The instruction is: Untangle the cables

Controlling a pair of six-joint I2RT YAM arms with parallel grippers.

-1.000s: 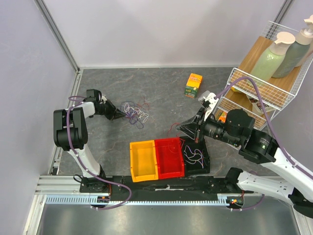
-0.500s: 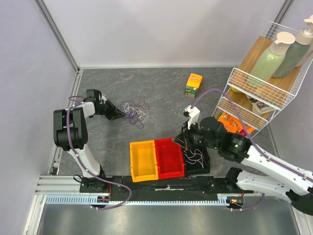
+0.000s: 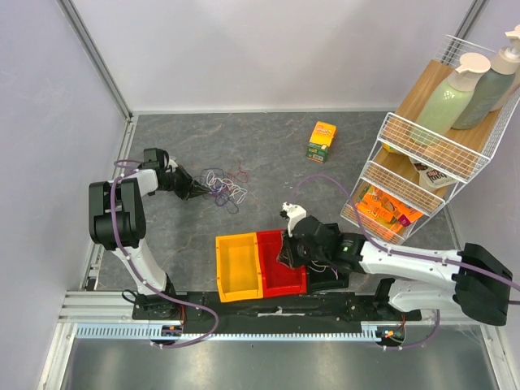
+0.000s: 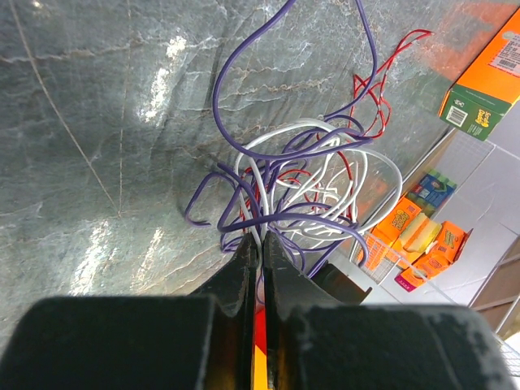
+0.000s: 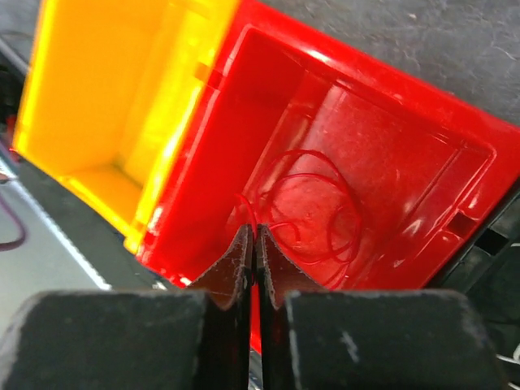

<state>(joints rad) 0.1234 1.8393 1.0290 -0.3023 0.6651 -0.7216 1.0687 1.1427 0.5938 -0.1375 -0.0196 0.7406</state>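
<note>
A tangle of purple, white and red cables (image 3: 223, 188) lies on the grey table at the left. My left gripper (image 3: 197, 192) is at its left edge. In the left wrist view this gripper (image 4: 260, 240) is shut on strands of the tangled cables (image 4: 309, 187). My right gripper (image 3: 286, 258) hangs low over the red bin (image 3: 272, 282). In the right wrist view it (image 5: 254, 236) is shut on one end of a thin red cable (image 5: 321, 207), whose loops rest on the floor of the red bin (image 5: 455, 138).
A yellow bin (image 3: 237, 268) adjoins the red one on its left, and a black bin (image 3: 340, 278) sits on its right, mostly under my right arm. An orange box (image 3: 322, 140) stands farther back. A white wire rack (image 3: 422, 162) with bottles and snack packets fills the right side.
My right arm has swung left and down from beside the black bin to over the red bin, bringing the red cable with it. The left arm has stayed still.
</note>
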